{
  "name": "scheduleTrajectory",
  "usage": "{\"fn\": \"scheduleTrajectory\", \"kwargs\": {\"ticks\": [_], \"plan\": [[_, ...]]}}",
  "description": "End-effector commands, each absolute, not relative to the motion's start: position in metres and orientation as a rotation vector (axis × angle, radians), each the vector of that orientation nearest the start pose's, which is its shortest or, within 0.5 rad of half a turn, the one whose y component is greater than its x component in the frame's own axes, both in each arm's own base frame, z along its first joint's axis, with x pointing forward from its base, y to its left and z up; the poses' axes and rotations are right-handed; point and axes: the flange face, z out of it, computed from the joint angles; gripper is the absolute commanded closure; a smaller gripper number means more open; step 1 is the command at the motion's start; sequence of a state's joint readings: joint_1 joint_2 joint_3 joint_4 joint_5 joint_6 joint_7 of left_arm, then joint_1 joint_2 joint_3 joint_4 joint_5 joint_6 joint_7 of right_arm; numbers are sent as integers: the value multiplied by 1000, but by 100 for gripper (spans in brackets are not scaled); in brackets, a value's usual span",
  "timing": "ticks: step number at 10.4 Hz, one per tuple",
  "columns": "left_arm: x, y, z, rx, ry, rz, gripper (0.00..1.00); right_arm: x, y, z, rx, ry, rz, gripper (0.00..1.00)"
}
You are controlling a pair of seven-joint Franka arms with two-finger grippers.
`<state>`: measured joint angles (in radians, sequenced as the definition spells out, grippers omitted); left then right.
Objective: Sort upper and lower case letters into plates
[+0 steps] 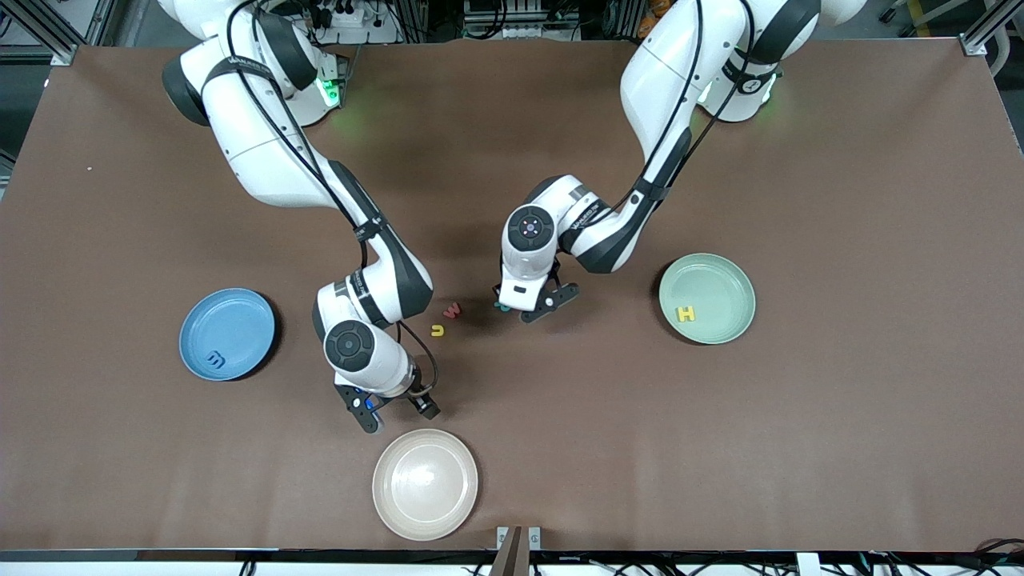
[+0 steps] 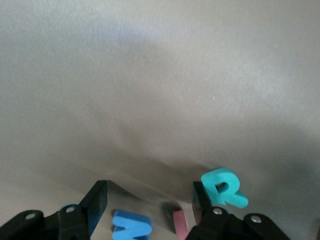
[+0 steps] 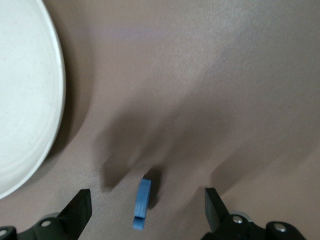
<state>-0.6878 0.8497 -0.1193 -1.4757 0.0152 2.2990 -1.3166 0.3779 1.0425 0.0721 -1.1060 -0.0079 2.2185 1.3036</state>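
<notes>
- Two plates for sorting sit well apart: the blue plate (image 1: pixel 227 334) toward the right arm's end of the table, the mint green plate (image 1: pixel 707 298) toward the left arm's end.
- One blue letter m (image 1: pixel 215 360) lies in the blue plate, close to the rim nearest the front edge.
- One yellow H (image 1: pixel 686 314) lies in the mint green plate.
- A cream-white plate (image 1: pixel 425 484) sits by the front edge of the table, about midway along it.
- On the bare brown table (image 1: pixel 840 416), near the middle, a yellow u (image 1: pixel 437 330) and a pink-red w (image 1: pixel 453 310) lie just beside each other.
- The left gripper (image 2: pixel 150 205) is low over the middle of the table, close to the u and w, on the side toward the left arm's end. Its fingers (image 2: pixel 95 202) stand apart. Between them lies a blue letter (image 2: pixel 131 226) flat on the table, with a pink piece (image 2: pixel 181 223) beside it, only partly seen. A teal R (image 2: pixel 224 187) rests right against the outside of one finger.
- The right gripper (image 3: pixel 147 207) is low over the table between the u and the cream-white plate. Its claw is spread wide, holding nothing. A small blue letter (image 3: pixel 142 204) lies on the table between the fingers, touching neither; I cannot tell which letter it is.
</notes>
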Motion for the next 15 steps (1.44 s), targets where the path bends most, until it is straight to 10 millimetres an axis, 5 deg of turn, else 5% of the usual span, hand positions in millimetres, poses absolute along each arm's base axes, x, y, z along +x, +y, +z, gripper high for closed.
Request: {"fn": "scheduleTrajectory", "kwargs": {"ticks": [1, 3, 4, 5, 12, 15], "plan": [[507, -505, 171, -3054, -845, 103, 23, 706, 326, 180, -2739, 1328, -15, 0], [510, -506, 178, -3059, -859, 94, 23, 705, 329, 180, -2741, 1326, -12, 0], [509, -505, 180, -3059, -860, 95, 23, 703, 333, 180, -2744, 1319, -12, 66], [503, -506, 175, -3051, -852, 108, 23, 703, 334, 180, -2744, 1318, -10, 100], [480, -492, 164, -3018, -759, 140, 20, 709, 325, 194, -2747, 1304, -32, 100], [473, -503, 171, -3023, -812, 163, 21, 723, 291, 223, -2753, 1292, -18, 100]]}}
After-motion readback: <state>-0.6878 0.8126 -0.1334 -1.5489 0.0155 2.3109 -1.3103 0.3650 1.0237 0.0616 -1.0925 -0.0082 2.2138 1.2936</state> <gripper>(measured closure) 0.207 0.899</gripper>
